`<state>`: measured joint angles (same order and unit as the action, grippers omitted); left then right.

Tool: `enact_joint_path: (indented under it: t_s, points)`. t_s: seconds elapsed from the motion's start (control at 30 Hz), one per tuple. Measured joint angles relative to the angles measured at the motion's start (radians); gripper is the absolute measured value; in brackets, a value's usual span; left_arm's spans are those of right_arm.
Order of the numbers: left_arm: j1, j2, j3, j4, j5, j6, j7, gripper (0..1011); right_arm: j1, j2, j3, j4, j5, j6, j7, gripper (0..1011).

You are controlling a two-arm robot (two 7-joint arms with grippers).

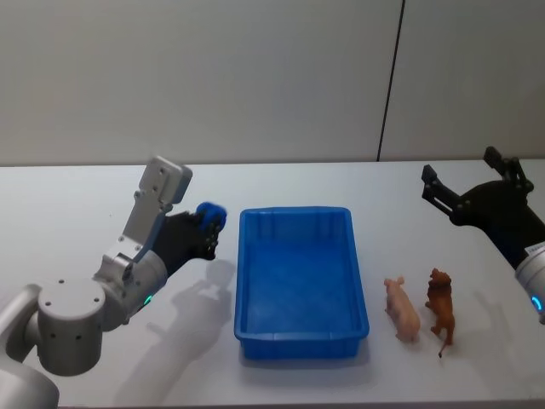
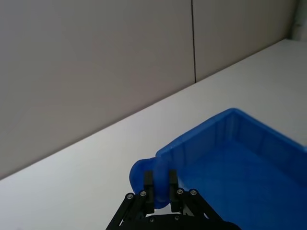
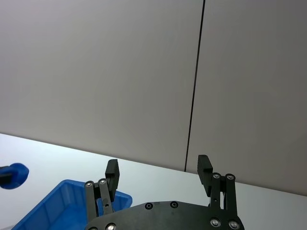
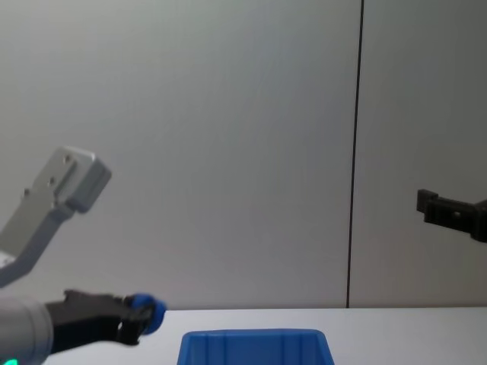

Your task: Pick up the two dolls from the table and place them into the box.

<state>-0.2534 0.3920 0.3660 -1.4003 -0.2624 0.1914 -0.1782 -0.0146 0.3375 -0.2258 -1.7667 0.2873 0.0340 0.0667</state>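
Observation:
The blue box (image 1: pixel 294 211) sits mid-table. To its right stand two dolls side by side, a pink pig (image 1: pixel 402 308) and a brown animal figure (image 1: pixel 441 311). My left gripper (image 1: pixel 209 225) hovers beside the box's far left corner, shut on a small rounded blue object (image 1: pixel 212 210). The left wrist view shows its fingers (image 2: pixel 149 181) pinching that blue object (image 2: pixel 140 171) next to the box (image 2: pixel 230 158). My right gripper (image 1: pixel 464 175) is raised behind the dolls with its fingers (image 3: pixel 112 168) spread wide and nothing between them.
The white table (image 1: pixel 85 204) runs wide on both sides, with a plain grey wall behind. In the chest view the left gripper (image 4: pixel 135 319) and the box rim (image 4: pixel 255 336) sit low, and the right gripper (image 4: pixel 455 213) enters about mid-height at the right edge.

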Motion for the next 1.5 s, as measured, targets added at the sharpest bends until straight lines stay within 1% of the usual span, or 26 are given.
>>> enact_joint_path:
  t_s: [0.1,0.2,0.4,0.43,0.53,0.57,0.63,0.67,0.73,0.77,0.83,0.87,0.9,0.97,1.07,1.1,1.13,1.17,1.2,1.23,1.27,1.3,1.33,1.4,1.5]
  points:
    - [-0.005,0.0,-0.002,-0.008,-0.005,-0.018,-0.026,169,0.0,0.0,0.0,0.0,0.0,0.0,0.0,1001]
    - [-0.013,-0.003,-0.003,-0.015,-0.016,-0.043,-0.073,149,0.0,0.0,0.0,0.0,0.0,0.0,0.0,1001]
    - [-0.028,-0.009,-0.003,-0.017,-0.034,-0.072,-0.144,119,0.0,0.0,0.0,0.0,0.0,0.0,0.0,1001]
    - [-0.032,-0.011,-0.003,-0.016,-0.039,-0.078,-0.165,114,0.0,0.0,0.0,0.0,0.0,0.0,0.0,1001]
    - [-0.04,-0.015,-0.002,-0.013,-0.048,-0.087,-0.199,161,0.0,0.0,0.0,0.0,0.0,0.0,0.0,1001]
    - [-0.044,-0.018,-0.001,-0.009,-0.055,-0.092,-0.224,199,0.0,0.0,0.0,0.0,0.0,0.0,0.0,1001]
    - [-0.049,-0.021,0.0,-0.005,-0.061,-0.096,-0.245,261,0.0,0.0,0.0,0.0,0.0,0.0,0.0,1001]
    - [-0.055,-0.024,0.002,0.0,-0.066,-0.1,-0.267,320,0.0,0.0,0.0,0.0,0.0,0.0,0.0,1001]
    - [-0.06,-0.028,0.004,0.004,-0.073,-0.103,-0.293,363,0.0,0.0,0.0,0.0,0.0,0.0,0.0,1001]
    - [-0.066,-0.032,0.006,0.011,-0.079,-0.104,-0.315,421,0.0,0.0,0.0,0.0,0.0,0.0,0.0,1001]
    - [-0.072,-0.035,0.007,0.017,-0.084,-0.104,-0.337,464,0.0,0.0,0.0,0.0,0.0,0.0,0.0,1001]
    - [-0.077,-0.037,0.009,0.023,-0.089,-0.102,-0.362,523,0.0,0.0,0.0,0.0,0.0,0.0,0.0,1001]
    - [-0.079,-0.038,0.009,0.026,-0.09,-0.102,-0.368,523,0.0,0.0,0.0,0.0,0.0,0.0,0.0,1001]
    - [-0.084,-0.04,0.01,0.032,-0.094,-0.099,-0.389,626,0.0,0.0,0.0,0.0,0.0,0.0,0.0,1001]
    - [-0.091,-0.043,0.012,0.04,-0.098,-0.092,-0.416,698,0.0,0.0,0.0,0.0,0.0,0.0,0.0,1001]
    - [-0.092,-0.043,0.012,0.041,-0.098,-0.091,-0.419,725,0.0,0.0,0.0,0.0,0.0,0.0,0.0,1001]
    - [-0.092,-0.043,0.012,0.041,-0.099,-0.09,-0.42,780,0.0,0.0,0.0,0.0,0.0,0.0,0.0,1001]
    - [-0.092,-0.042,0.012,0.041,-0.099,-0.089,-0.421,780,0.0,0.0,0.0,0.0,0.0,0.0,0.0,1001]
    - [-0.092,-0.042,0.013,0.041,-0.099,-0.088,-0.421,801,0.0,0.0,0.0,0.0,0.0,0.0,0.0,1001]
    - [-0.092,-0.041,0.013,0.041,-0.099,-0.087,-0.42,855,0.0,0.0,0.0,0.0,0.0,0.0,0.0,1001]
    - [-0.091,-0.041,0.013,0.04,-0.099,-0.087,-0.417,855,0.0,0.0,0.0,0.0,0.0,0.0,0.0,1001]
    - [-0.088,-0.039,0.013,0.038,-0.099,-0.086,-0.41,907,0.0,0.0,0.0,0.0,0.0,0.0,0.0,1001]
    - [-0.087,-0.039,0.013,0.036,-0.099,-0.086,-0.407,907,0.0,0.0,0.0,0.0,0.0,0.0,0.0,1001]
    - [-0.082,-0.036,0.013,0.031,-0.098,-0.085,-0.389,986,0.0,0.0,0.0,0.0,0.0,0.0,0.0,1001]
    - [-0.075,-0.032,0.013,0.023,-0.096,-0.085,-0.367,1001,0.0,0.0,0.0,0.0,0.0,0.0,0.0,1001]
